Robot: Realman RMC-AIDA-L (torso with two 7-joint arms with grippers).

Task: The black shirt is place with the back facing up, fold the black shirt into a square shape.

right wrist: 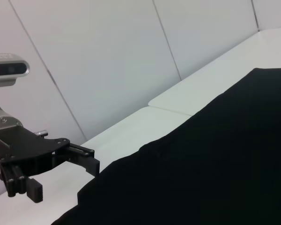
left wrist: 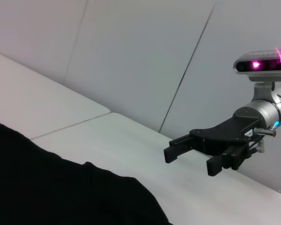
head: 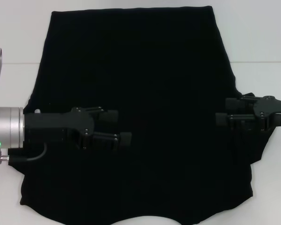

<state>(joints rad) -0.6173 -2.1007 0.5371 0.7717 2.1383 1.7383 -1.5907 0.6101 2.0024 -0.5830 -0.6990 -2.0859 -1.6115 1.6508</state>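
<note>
The black shirt [head: 140, 117] is laid flat on the white tabletop [head: 262, 42], spread wide with one straight edge at the far side and the opposite edge nearest the robot. It fills most of the head view. No crease or folded layer can be made out on the dark fabric, so the fold is judged to be at an early stage. The flat spread is judged to give both arms access to opposite side edges.

The left end effector [head: 119, 126] is positioned over the shirt's left portion, fingers pointing inward toward the middle. Its fingers are spread, with a clear gap between them, and nothing is held. It is not in contact with the fabric.

The right end effector [head: 222, 112] is positioned at the shirt's right edge, also pointing inward. In the left wrist view its fingers [left wrist: 178, 147] are seen spread apart above the tabletop, holding nothing.
</note>
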